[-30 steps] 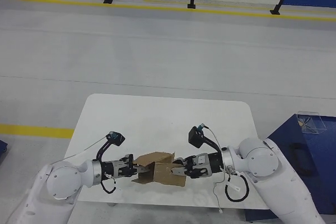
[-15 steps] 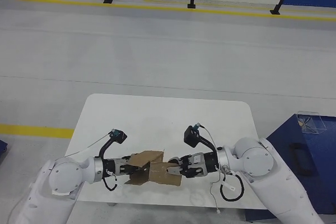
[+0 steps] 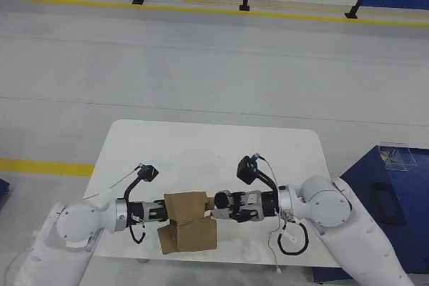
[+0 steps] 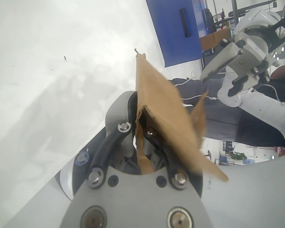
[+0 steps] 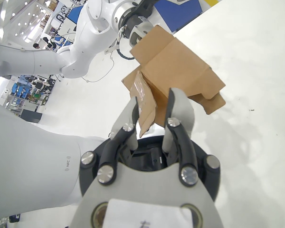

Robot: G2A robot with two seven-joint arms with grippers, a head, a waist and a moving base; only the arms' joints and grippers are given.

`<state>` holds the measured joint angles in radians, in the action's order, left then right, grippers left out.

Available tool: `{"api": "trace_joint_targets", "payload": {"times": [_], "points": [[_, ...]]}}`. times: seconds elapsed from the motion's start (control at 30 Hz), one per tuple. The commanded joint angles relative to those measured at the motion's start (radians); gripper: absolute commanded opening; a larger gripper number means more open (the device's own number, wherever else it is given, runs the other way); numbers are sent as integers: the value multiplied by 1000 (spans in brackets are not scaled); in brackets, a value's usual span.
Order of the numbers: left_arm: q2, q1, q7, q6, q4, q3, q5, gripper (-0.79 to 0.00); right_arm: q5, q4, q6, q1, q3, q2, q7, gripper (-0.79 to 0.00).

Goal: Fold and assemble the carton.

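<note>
My left jaws pinch a wall of the carton (image 3: 189, 220), pressed together on the cardboard. The carton sits between my two arms at the near edge of the tabletop (image 3: 200, 146); I cannot tell whether it touches the surface. It is partly opened, with its end flaps loose. My right jaws are spread, just beside the carton's other end. A taped flap (image 5: 144, 96) lies in the gap between them, unpinched.
</note>
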<state>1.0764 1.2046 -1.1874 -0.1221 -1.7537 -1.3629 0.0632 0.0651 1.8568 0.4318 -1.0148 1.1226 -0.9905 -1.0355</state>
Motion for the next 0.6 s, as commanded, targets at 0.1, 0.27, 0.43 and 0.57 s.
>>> {"api": "trace_joint_targets", "payload": {"times": [0.1, 0.27, 0.43, 0.57], "points": [[0, -5, -26, 56, 14, -15, -121, -785, 33, 17, 27, -5, 19, 2, 30, 0], [1, 2, -21, 85, 27, -13, -153, -785, 58, 25, 21, -5, 34, 3, 60, 0], [17, -82, -119, 421, 183, 26, -523, -785, 216, 70, -50, -68, 141, 12, 251, 0], [39, -172, -116, 611, 340, 106, -690, -785, 190, 76, -135, -117, 176, 12, 316, 0]]}}
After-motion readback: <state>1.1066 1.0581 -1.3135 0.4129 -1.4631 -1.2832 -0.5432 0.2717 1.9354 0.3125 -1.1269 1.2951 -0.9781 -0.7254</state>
